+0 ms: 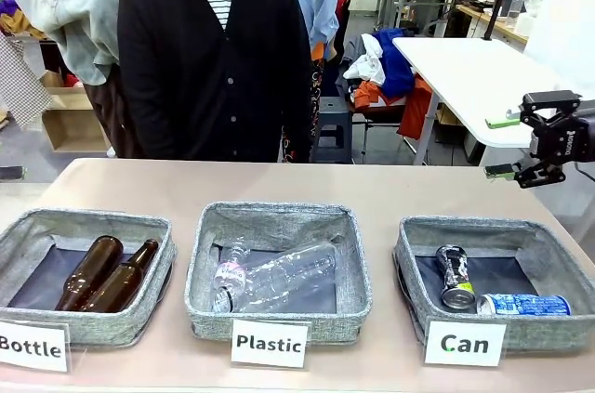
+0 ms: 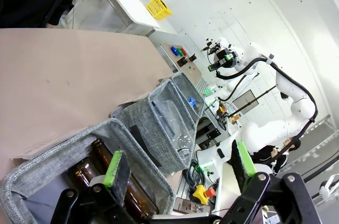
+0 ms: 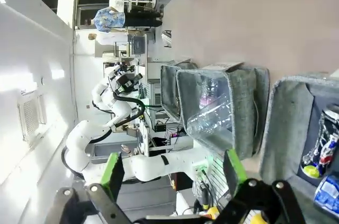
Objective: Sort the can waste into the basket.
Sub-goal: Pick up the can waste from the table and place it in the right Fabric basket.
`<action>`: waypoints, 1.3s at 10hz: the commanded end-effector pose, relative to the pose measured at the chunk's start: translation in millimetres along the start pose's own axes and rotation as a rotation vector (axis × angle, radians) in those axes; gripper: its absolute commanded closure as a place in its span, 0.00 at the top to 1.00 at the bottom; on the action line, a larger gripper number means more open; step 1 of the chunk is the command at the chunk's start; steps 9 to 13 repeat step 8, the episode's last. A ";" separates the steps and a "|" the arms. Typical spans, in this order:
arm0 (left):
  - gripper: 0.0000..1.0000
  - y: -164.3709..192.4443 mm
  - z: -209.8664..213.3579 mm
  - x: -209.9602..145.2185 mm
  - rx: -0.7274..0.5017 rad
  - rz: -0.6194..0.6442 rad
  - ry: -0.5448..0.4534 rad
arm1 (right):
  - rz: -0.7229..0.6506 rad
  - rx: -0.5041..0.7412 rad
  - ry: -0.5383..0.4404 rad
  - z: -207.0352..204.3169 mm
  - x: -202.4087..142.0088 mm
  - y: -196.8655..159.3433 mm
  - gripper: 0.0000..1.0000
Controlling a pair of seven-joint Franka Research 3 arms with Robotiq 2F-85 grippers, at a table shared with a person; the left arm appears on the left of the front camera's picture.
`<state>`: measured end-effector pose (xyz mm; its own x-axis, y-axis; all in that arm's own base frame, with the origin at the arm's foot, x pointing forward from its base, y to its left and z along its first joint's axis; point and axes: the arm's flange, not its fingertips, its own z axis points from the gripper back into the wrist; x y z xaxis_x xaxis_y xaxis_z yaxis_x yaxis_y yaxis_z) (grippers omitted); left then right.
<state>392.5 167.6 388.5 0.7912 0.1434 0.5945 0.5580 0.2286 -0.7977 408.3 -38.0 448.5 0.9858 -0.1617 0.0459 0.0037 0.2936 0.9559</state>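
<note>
I see three grey fabric baskets in a row along the near edge of the surface [image 1: 139, 190], each with a white card in front. The right basket [image 1: 423, 235], carded "Can" [image 1: 465, 344], holds both cans lying on its dark lining: the black can [image 1: 455, 276] with a red-blue logo, and the blue-and-white can [image 1: 523, 305] at the front right corner, its end just beside the black one; I cannot read its lettering at this size. The middle basket [image 1: 279, 222], carded "Plastic" [image 1: 269, 344], contains clear plastic bottles [image 1: 274, 278]. The left basket [image 1: 84, 224], carded "Bottle" [image 1: 31, 347], holds two brown glass bottles [image 1: 104, 275] side by side. My right end effector [image 1: 507, 145] hangs above the surface's far right edge, fingers spread, empty. My left end effector [image 2: 177, 167] is above the Bottle basket, green pads wide apart, nothing between them. A person in a dark cardigan [image 1: 214, 49] stands at the far side.
</note>
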 end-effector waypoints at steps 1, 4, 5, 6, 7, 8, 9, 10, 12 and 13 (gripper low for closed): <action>1.00 -2.8 1.1 -0.8 0.007 0.001 0.015 | 0.036 -0.009 0.016 4.7 -3.4 2.4 1.00; 1.00 -2.8 1.1 -0.8 0.007 0.001 0.015 | 0.036 -0.009 0.016 4.7 -3.4 2.4 1.00; 1.00 -2.8 1.1 -0.8 0.007 0.001 0.015 | 0.036 -0.009 0.016 4.7 -3.4 2.4 1.00; 1.00 -2.8 1.1 -0.8 0.007 0.001 0.015 | 0.036 -0.009 0.016 4.7 -3.4 2.4 1.00; 1.00 -2.8 1.1 -0.8 0.007 0.001 0.015 | 0.036 -0.009 0.016 4.7 -3.4 2.4 1.00; 1.00 -2.8 1.1 -0.8 0.007 0.001 0.015 | 0.036 -0.009 0.016 4.7 -3.4 2.4 1.00; 1.00 -2.8 1.1 -0.8 0.007 0.001 0.015 | 0.036 -0.009 0.016 4.7 -3.4 2.4 1.00; 1.00 -2.8 1.1 -0.8 0.007 0.001 0.015 | 0.036 -0.009 0.016 4.7 -3.4 2.4 1.00; 1.00 -2.8 1.1 -0.8 0.007 0.001 0.015 | 0.036 -0.009 0.016 4.7 -3.4 2.4 1.00; 1.00 -2.8 1.1 -0.8 0.007 0.001 0.015 | 0.036 -0.009 0.016 4.7 -3.4 2.4 1.00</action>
